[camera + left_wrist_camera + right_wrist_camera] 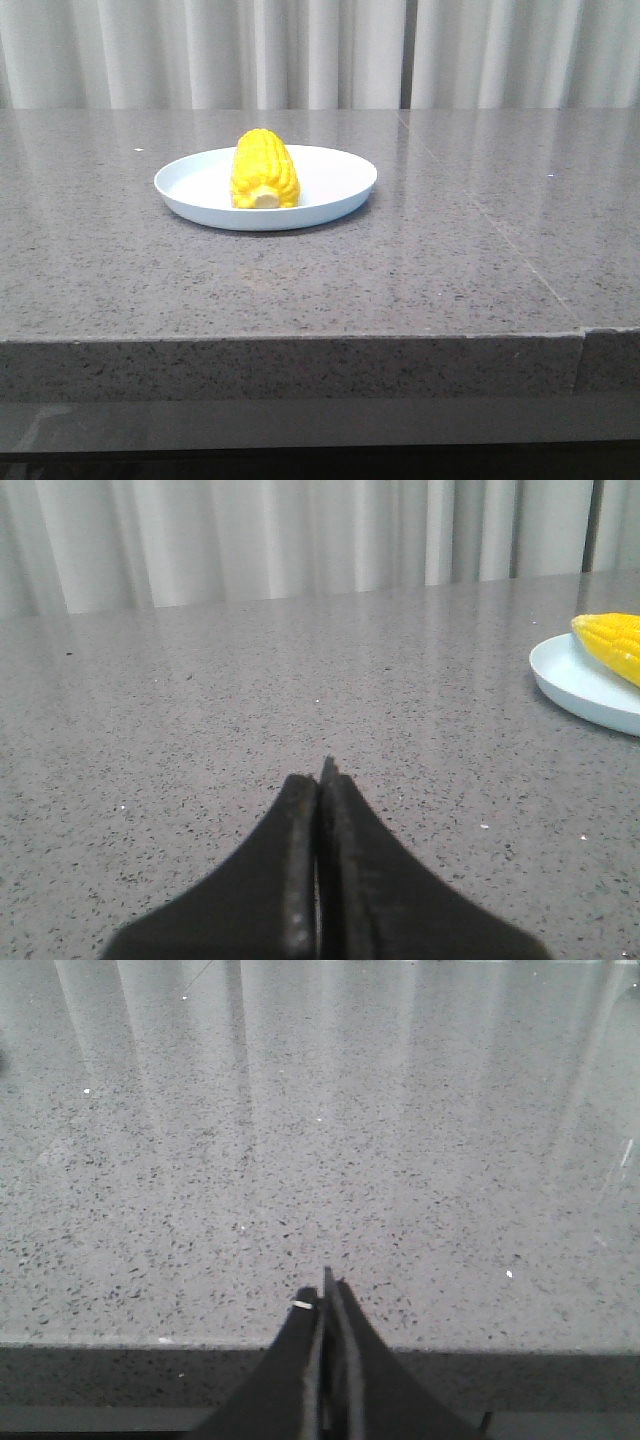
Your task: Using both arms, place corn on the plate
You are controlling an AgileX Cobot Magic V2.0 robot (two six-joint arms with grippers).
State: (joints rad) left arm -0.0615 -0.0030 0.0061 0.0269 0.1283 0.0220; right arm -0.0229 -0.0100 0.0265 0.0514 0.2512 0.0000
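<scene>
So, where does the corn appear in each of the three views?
Front view: the corn lies on the plate, left of centre.
Left wrist view: only one end shows at the right edge, on the plate.
Right wrist view: not in it.
Shared landmark: the speckled grey table.

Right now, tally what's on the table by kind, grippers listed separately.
Corn: 1, lying on the plate
Plate: 1, on the grey table
Left gripper: 1, shut, holding nothing
Right gripper: 1, shut, holding nothing
Total: 2 objects on the table, 2 grippers
</scene>
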